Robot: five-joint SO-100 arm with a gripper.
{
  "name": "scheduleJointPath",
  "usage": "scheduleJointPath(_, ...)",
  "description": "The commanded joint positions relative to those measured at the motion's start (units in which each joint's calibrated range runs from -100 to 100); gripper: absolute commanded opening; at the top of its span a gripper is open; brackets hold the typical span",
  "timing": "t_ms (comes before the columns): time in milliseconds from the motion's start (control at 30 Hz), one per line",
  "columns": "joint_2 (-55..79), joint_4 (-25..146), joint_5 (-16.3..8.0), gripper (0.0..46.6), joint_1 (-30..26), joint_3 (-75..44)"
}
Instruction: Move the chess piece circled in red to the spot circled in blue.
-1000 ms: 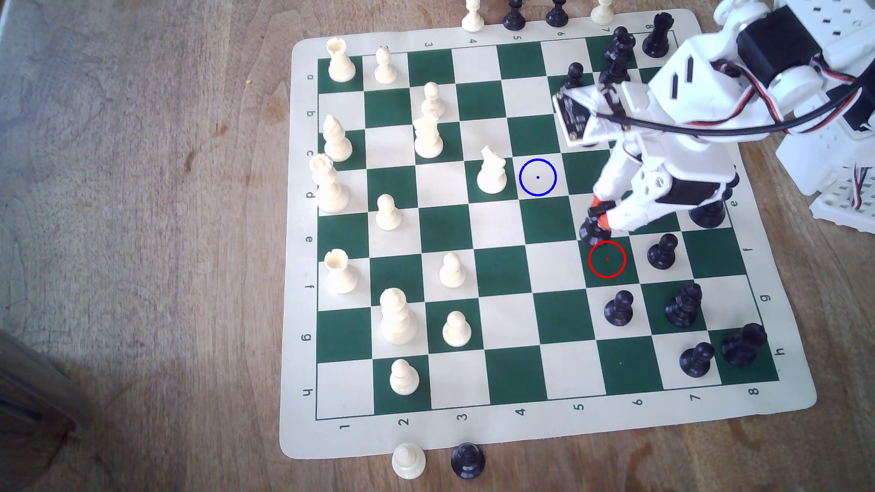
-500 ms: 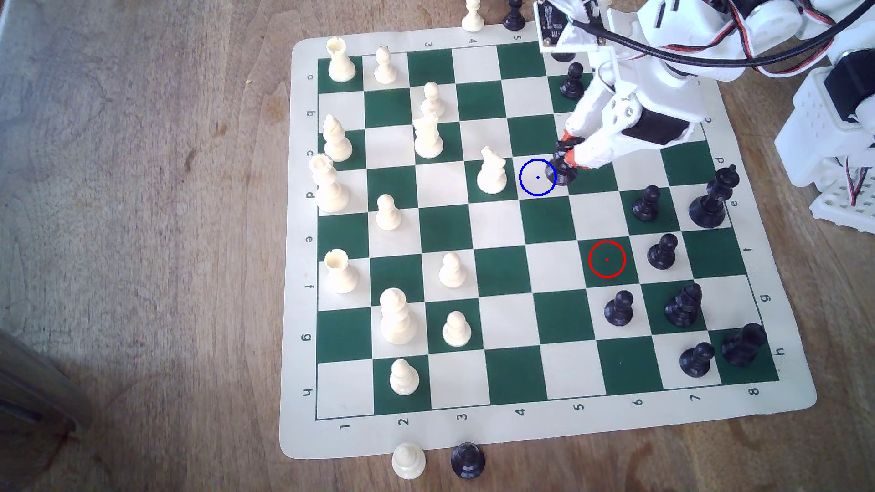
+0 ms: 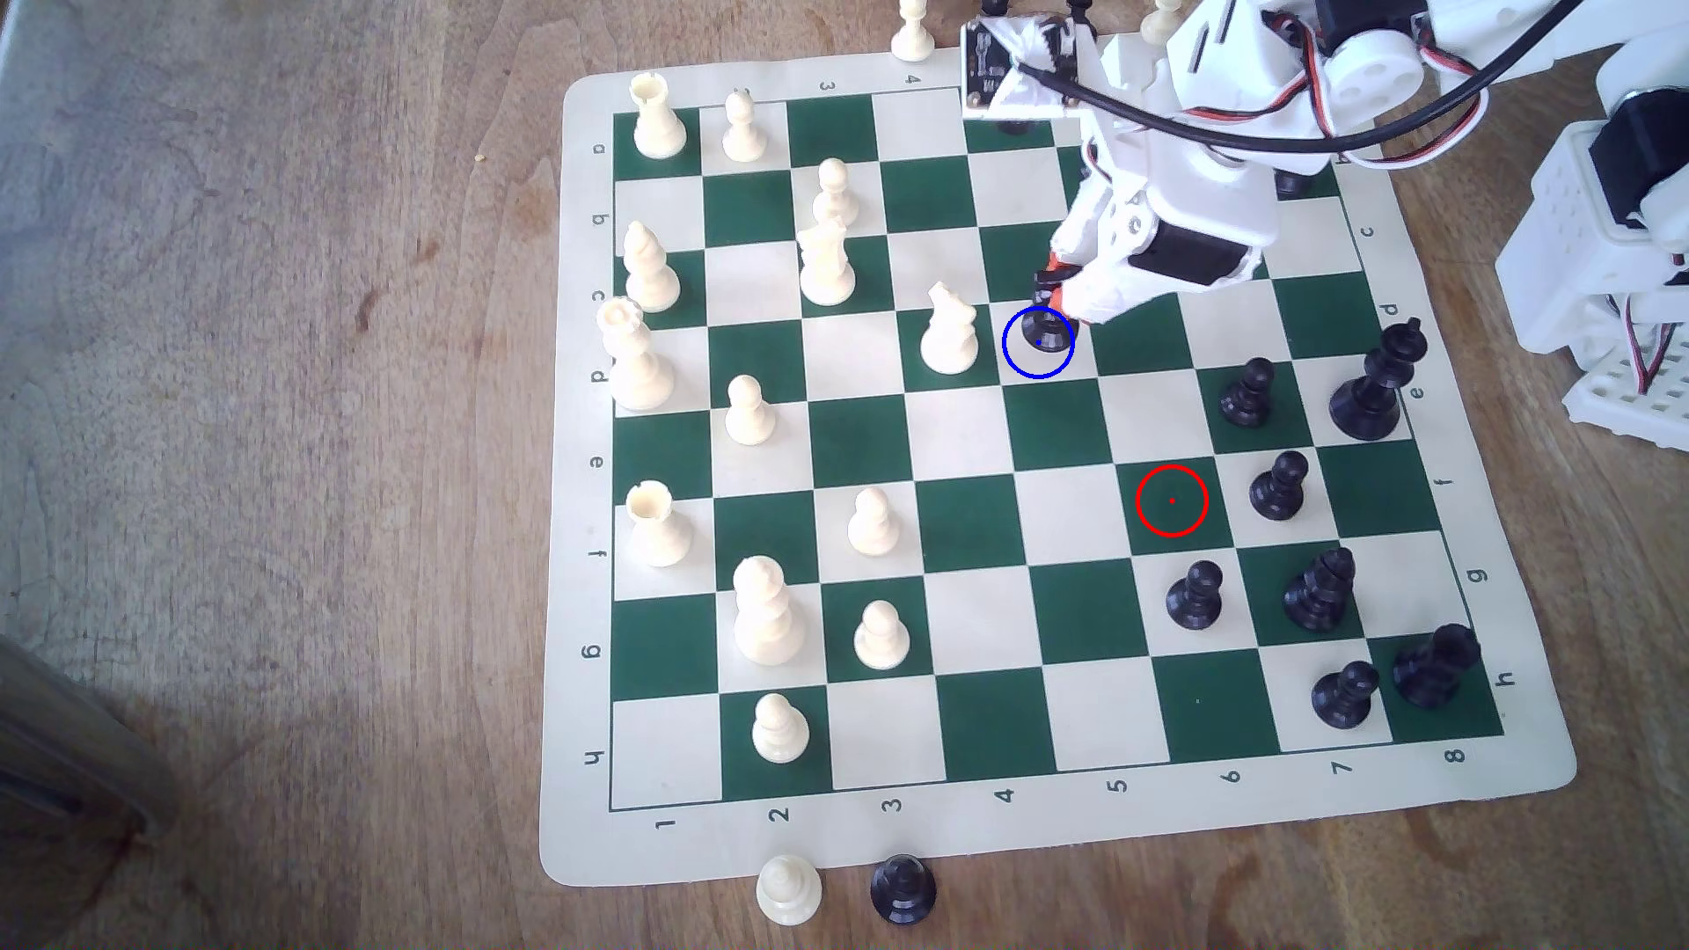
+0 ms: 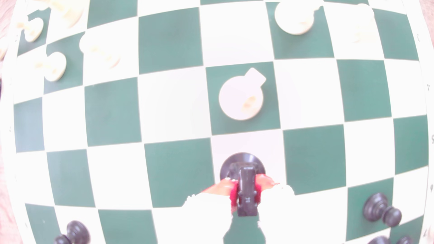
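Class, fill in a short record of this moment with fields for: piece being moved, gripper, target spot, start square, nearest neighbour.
piece being moved: black knight, upright, its base inside the blue ring
gripper: gripper shut on the knight's head, orange fingertips on either side
target spot: cream square marked with a blue ring, now occupied by the knight
start square: dark green red-ringed square, bare
nearest neighbour: white knight on the next square toward the exterior view's left, apart from the black knight
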Motion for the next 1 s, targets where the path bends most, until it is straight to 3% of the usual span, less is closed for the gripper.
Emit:
scheduleJointPath(0,0.96,-2.06,0.39,0.3,-0.15,-2.89)
scheduleJointPath(767,4.18,-5.83,1.32,0.6,0.63,1.10)
scheduleJointPath(800,4.18,-5.83,1.37,3.8,0.94,1.10)
scheduleJointPath(867,4.10,-5.83,1.27,16.1,1.33,1.19)
scheduleJointPath(900,3.93,-5.83,1.22,19.7,1.41,1.47)
scheduleJointPath(967,3.17,-5.75,1.32,22.3,1.41,2.37)
